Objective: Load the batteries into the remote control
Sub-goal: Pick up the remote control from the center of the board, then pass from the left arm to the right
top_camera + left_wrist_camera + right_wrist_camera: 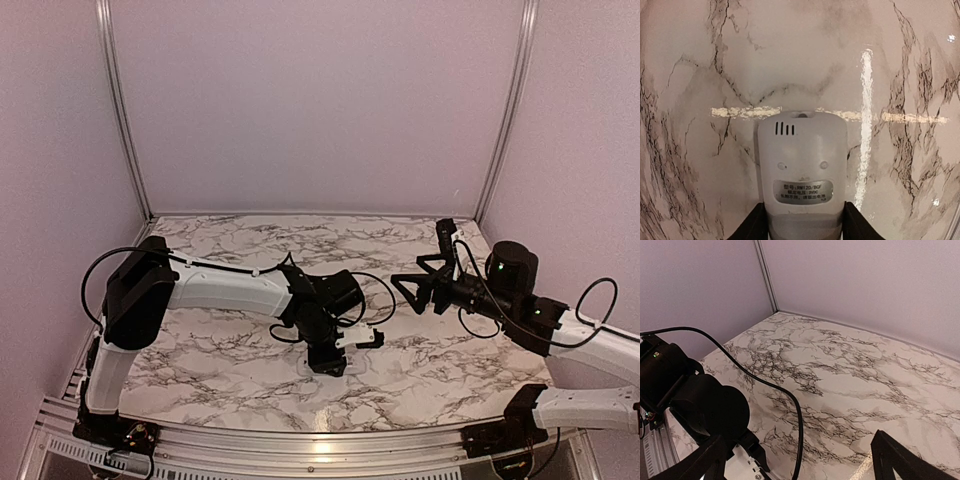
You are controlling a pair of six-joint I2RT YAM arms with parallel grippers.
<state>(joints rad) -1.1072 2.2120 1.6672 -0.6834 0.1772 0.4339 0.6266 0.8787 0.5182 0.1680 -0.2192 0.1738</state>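
Nearest the left wrist camera, the left pincer (805,227) has a black finger on each long edge of the remote control (802,160). The fingers sit at or just beside the plastic, and I cannot tell whether they actually press it. The remote control lies flat on the marbled worktop (700,60) with its plain back up. Its end at 6 o'clock is between the fingers, and its rounded end points to 12 o'clock. Going outward along the back there is a grey printed label (802,191), then two small dimples, then four short slots (784,129). No open battery bay shows in this view. It looks like a light, stiff plastic shell, smooth enough to slide or spin on the glossy worktop if nudged off-centre. Across the narrow width, on the straight side edges, is probably the best hold, with moderate squeeze so that any cover panel does not flex. Farther off, at about 3 o'clock from the left arm in the top view, the right pincer (800,462) hangs above the worktop with its jaws spread wide and nothing between them. The batteries do not show in any view.
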